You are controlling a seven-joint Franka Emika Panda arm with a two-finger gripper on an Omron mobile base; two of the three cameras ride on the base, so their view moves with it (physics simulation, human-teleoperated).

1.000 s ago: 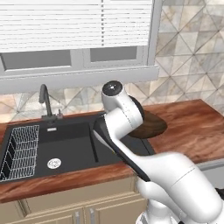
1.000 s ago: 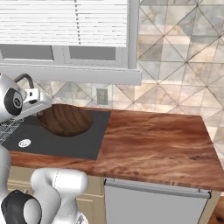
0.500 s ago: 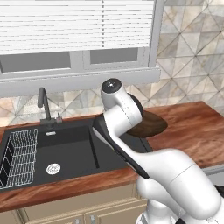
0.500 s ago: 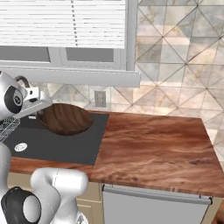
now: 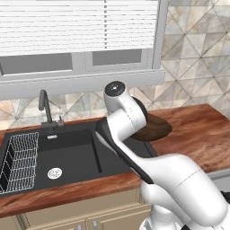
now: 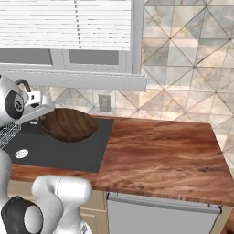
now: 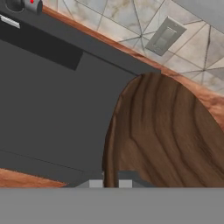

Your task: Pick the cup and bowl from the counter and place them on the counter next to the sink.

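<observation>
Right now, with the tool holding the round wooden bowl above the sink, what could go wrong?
1. The round dark wooden bowl is pinched by the tool at its rim alone, so it may tilt or slip.
2. It hangs over the black sink; if released here it would likely fall in, not on the reddish-brown counter.

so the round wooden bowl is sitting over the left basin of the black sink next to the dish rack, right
Not quite: the wooden bowl is at the right end of the black sink, close to the counter, as the right base view shows. The dish rack is at the far left end in the left base view, well away from the bowl.
</observation>
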